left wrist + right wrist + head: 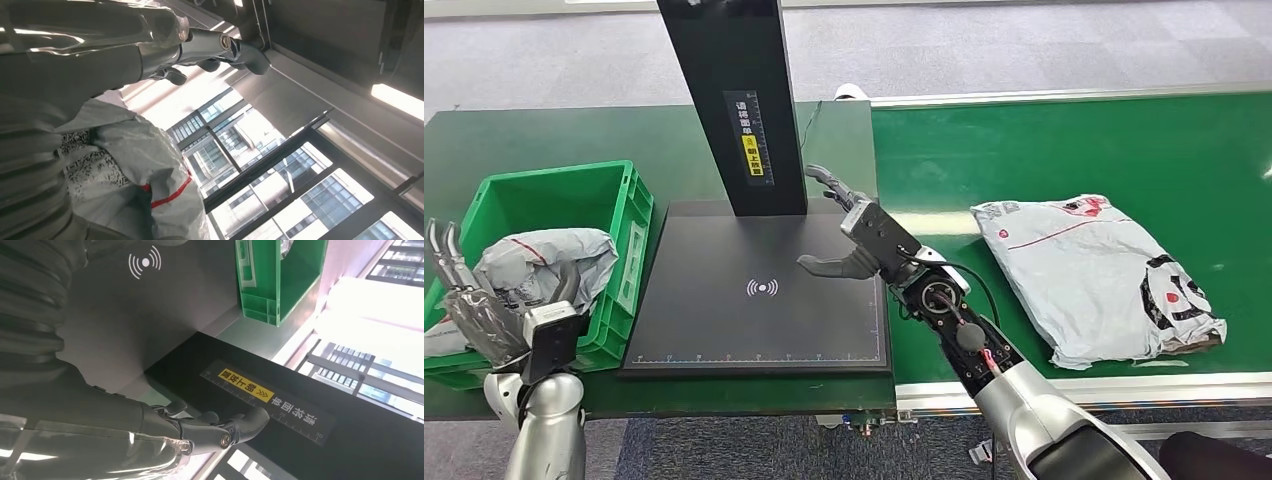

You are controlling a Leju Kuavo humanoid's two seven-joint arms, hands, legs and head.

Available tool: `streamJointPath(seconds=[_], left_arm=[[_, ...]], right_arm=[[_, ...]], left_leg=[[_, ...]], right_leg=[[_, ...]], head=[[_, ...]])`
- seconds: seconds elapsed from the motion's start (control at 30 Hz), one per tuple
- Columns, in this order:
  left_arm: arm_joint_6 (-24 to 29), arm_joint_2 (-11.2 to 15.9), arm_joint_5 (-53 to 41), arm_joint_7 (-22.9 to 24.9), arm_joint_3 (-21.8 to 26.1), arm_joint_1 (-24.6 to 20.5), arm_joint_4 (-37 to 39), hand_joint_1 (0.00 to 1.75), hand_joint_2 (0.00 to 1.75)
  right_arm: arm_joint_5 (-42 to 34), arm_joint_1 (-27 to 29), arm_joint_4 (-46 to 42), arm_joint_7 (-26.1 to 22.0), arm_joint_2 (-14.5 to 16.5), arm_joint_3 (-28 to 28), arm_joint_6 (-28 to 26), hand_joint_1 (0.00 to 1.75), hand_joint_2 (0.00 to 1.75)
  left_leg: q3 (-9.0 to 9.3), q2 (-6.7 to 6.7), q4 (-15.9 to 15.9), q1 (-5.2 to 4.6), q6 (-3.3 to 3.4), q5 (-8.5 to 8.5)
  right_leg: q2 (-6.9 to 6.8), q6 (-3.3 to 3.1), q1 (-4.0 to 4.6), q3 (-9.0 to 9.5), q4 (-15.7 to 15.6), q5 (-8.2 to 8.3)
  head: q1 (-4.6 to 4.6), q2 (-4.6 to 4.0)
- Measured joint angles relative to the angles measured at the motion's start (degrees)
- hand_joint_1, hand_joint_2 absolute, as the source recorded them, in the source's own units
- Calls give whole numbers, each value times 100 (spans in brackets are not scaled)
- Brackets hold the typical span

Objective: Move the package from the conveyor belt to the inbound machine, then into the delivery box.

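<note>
Two grey packages are showing in the head view: one package [544, 262] is sitting over the green delivery box [629, 215] at the left hand [484, 310], and a second package [1094, 275] is lying flat on the green conveyor belt [1184, 150], well apart from both hands. In the left wrist view the first package [135, 175] is lying against the palm side of the left hand [100, 55], with the fingers [240, 50] extending straight past it; whether the hand is actually gripping the package or merely resting beside it cannot be told. The right hand [849, 235] is hovering over the black plate of the inbound machine [724, 330], near its upright column [734, 100], with the fingers [240, 427] apart and gently curved and nothing between them. Judging from this layout, the first package is at the final step, the deposit into the delivery box, while the second is awaiting pickup. The next move is likely calling for the left hand to leave its package fully inside the box walls, and for the right hand to travel across to the belt, reach the second package and carry it onto the plate near the scan symbol [762, 288]. The soft, wrinkled wrapping is likely to sag and slip in the grasp.
</note>
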Motion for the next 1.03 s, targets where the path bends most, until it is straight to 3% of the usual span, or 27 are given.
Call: streamJointPath(seconds=[0.27,0.4,0.6,0.8,1.03], left_arm=[[-2,-59,207,0,-67,232,-486,0,175],[-2,-115,325,-2,-222,504,-1084,0,175],[-172,-158,1110,-1,-787,957,-2020,0,175],[-1671,-27,2319,137,-1805,1200,-2138,0,175],[-3638,156,2908,824,-2301,1489,-2123,0,175]], right_arm=[[-4,-10,21,0,-2,51,-11,0,175],[-11,-15,55,-19,-2,72,-11,0,175],[-46,-89,137,-58,0,118,-11,0,175],[-143,-185,239,-73,0,144,-11,0,175],[-569,-160,313,-7,-17,99,56,0,175]], left_leg=[[0,2,0,0,0,0],[0,3,0,0,0,-1],[0,1,0,0,1,-2],[2,2,0,0,1,-1],[1,3,-1,0,0,-2]], right_leg=[[0,0,0,0,0,0],[1,0,0,-1,0,0],[0,0,0,-1,-2,-1],[-1,0,0,5,-2,0],[0,0,0,0,-2,-1]], head=[[-1,0],[0,0],[-1,0],[1,0],[-1,0]])
